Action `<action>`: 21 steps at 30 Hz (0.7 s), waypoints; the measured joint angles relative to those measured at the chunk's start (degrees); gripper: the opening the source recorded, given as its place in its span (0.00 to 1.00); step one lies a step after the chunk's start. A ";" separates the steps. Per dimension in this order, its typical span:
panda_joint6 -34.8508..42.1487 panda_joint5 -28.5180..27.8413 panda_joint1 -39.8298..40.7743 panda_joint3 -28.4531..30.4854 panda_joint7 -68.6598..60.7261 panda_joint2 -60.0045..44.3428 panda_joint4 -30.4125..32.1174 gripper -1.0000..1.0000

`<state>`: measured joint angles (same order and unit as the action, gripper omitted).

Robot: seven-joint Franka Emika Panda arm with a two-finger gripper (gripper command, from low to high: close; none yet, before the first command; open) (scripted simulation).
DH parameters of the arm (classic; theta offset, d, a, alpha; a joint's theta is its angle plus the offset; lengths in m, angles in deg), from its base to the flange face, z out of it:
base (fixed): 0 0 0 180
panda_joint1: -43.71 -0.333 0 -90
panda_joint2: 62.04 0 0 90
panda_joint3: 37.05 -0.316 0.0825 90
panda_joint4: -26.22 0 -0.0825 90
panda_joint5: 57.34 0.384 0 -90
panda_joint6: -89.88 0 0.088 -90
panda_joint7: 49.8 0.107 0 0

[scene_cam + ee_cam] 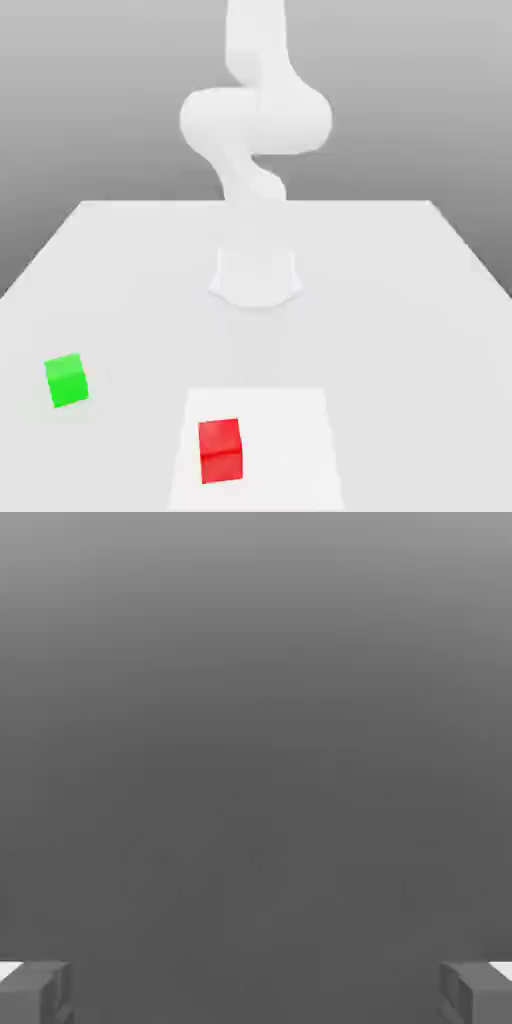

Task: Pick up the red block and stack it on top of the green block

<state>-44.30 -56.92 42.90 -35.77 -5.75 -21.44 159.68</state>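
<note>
The red block (220, 450) lies near the table's front edge, a little to the exterior view's left of centre. The green block (66, 380) sits apart from it, further to the exterior view's left and slightly farther back. In the hand view my gripper (256, 992) is open, its two grey fingertips (35, 992) standing wide apart with nothing between them, and behind them is only plain grey background. The white arm (255, 120) rises from its base and bends upward out of the exterior view, well away from both blocks.
The white table (400, 300) stretches across the exterior view. The arm's base (256, 278) stands at its middle. A brighter white square patch (300, 440) lies under and around the red block.
</note>
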 joint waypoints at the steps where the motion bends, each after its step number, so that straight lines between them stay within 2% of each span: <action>1: -1.04 0.21 -0.31 0.53 -0.79 -2.26 0.72 0.50; 11: -10.64 2.45 -2.40 4.56 -8.33 -23.25 7.44 0.50; 21: -20.19 2.78 -1.56 5.88 -14.48 -43.92 14.12 0.50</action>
<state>-64.49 -54.14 41.34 -29.89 -20.23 -65.36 173.79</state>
